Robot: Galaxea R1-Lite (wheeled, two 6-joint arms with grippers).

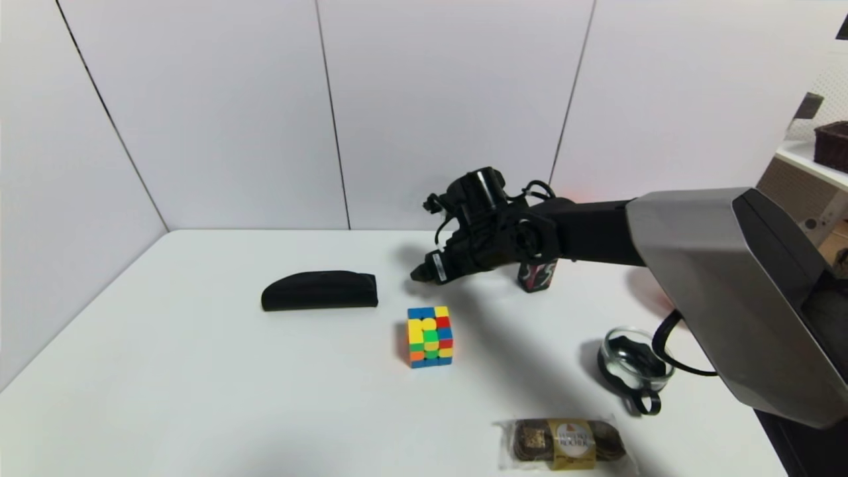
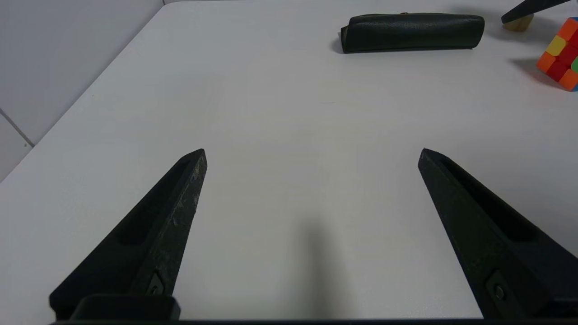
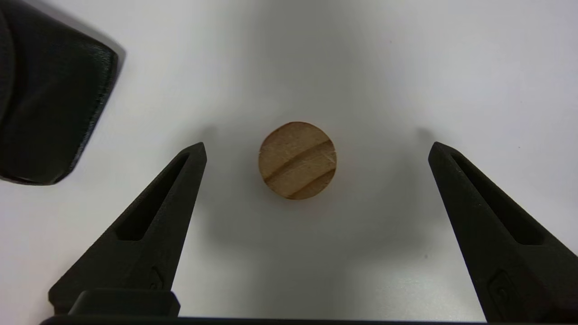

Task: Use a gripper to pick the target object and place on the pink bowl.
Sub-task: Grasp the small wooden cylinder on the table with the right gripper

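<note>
The target object (image 3: 297,160), a small tan wooden knob with darker groove lines, rests on the white table between the spread fingertips of my right gripper (image 3: 317,146), which is open and touches nothing. In the head view the right gripper (image 1: 420,273) points down at the table's back middle and hides the knob. The left wrist view shows the knob (image 2: 518,23) far off under a black fingertip (image 2: 528,6) of the right gripper. My left gripper (image 2: 311,153) hangs open over bare table, out of the head view. The pink bowl is partly visible in the head view, behind the right arm.
A black pouch (image 1: 320,290) lies left of the right gripper, and a colourful cube (image 1: 429,336) stands just in front of it. A patterned tin (image 1: 536,275) sits under the arm. A small glass bowl (image 1: 635,361) and a chocolate packet (image 1: 566,442) sit front right.
</note>
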